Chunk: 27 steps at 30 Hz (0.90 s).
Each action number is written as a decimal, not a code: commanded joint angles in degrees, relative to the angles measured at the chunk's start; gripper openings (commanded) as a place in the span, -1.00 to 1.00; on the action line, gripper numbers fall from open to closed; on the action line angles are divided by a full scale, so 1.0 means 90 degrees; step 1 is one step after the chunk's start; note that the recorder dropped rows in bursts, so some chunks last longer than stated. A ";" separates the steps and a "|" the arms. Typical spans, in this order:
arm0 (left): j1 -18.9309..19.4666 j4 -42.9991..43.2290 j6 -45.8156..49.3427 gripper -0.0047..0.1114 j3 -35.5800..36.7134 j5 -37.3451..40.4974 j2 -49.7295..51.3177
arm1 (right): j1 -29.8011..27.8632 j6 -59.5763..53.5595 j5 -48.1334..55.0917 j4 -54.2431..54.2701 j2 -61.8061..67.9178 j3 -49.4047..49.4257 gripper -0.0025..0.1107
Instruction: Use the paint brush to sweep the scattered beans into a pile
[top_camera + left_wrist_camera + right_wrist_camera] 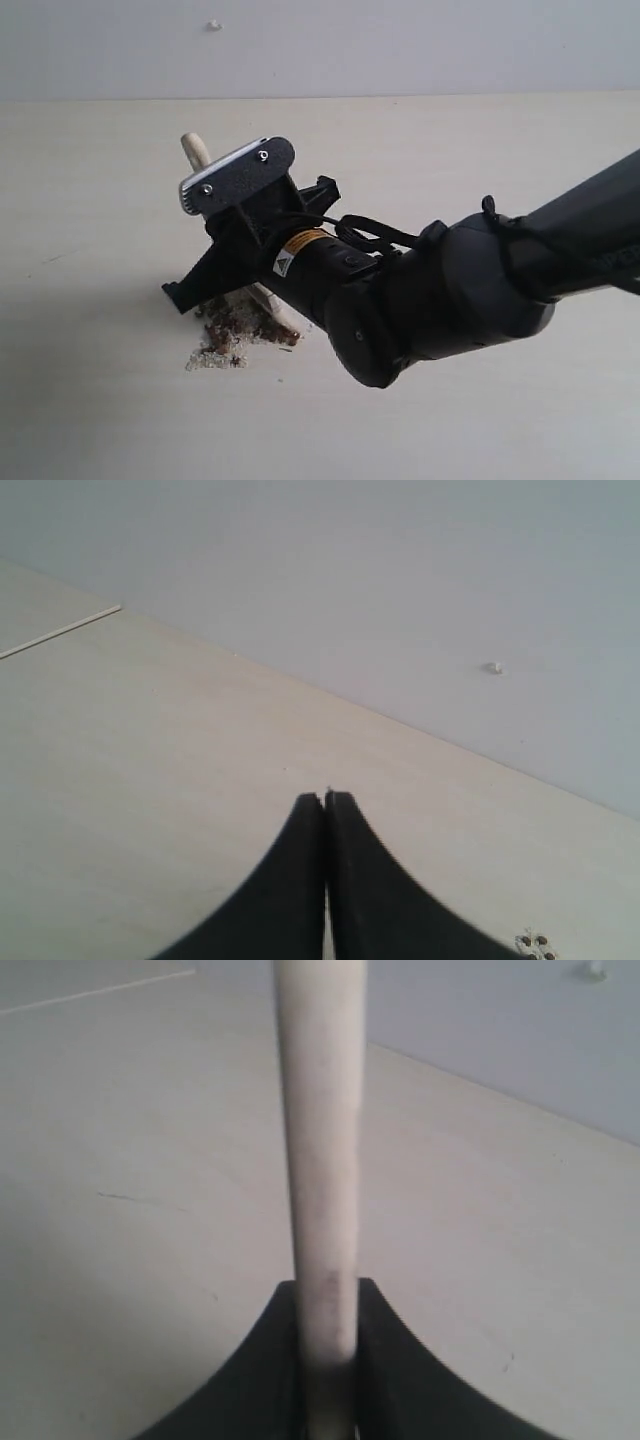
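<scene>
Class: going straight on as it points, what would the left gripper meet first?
The left gripper has a free way over the pale wooden tabletop; likely the grey wall first, depth unclear.

Exterior: above, angled down at table [90, 400], close. Both wrist views: low, facing wall [400, 570]; share white speck [492, 667].

Right arm [440, 290] overhangs the pile [238, 326]; surrounding table [480, 160] open.

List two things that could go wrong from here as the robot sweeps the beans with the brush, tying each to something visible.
1. The right gripper clamps only the thin handle of the paint brush, so pressing down may twist the brush or let it slip.
2. The pile sits right at the bristles, partly hidden behind the arm. A hard stroke could scatter it.
</scene>
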 commanded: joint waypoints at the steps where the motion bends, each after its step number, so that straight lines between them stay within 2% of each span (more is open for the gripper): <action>1: -0.0039 -0.0008 -0.0020 -0.92 0.0021 -0.0002 -0.0039 | 0.0083 -0.0041 -0.0078 0.0213 -0.0598 0.0027 -0.96; 6: -0.0039 -0.0008 -0.0020 -0.92 0.0021 -0.0002 -0.0039 | 0.0056 -0.1421 -0.0479 0.0665 -0.1201 0.0027 -0.96; 11: -0.0039 -0.0008 -0.0020 -0.92 0.0021 -0.0002 -0.0039 | -0.0452 -0.1649 -0.0640 0.0539 -0.0995 -0.0237 -0.96; 15: -0.0039 -0.0008 -0.0020 -0.92 0.0021 -0.0002 -0.0039 | -0.1054 -0.1205 -0.0611 -0.0970 -0.0312 -0.0685 -0.96; 20: -0.0039 -0.0008 -0.0020 -0.92 0.0021 -0.0002 -0.0039 | -0.1604 0.0614 -0.0586 -0.4093 0.0734 -0.1474 -0.96; 23: -0.0039 -0.0008 -0.0020 -0.92 0.0021 -0.0002 -0.0039 | -0.1751 0.1406 -0.0256 -0.4935 0.1242 -0.1992 -0.96; 27: -0.0039 -0.0008 -0.0020 -0.92 0.0021 -0.0002 -0.0039 | -0.1769 0.1593 0.0117 -0.5473 0.1480 -0.2244 -0.96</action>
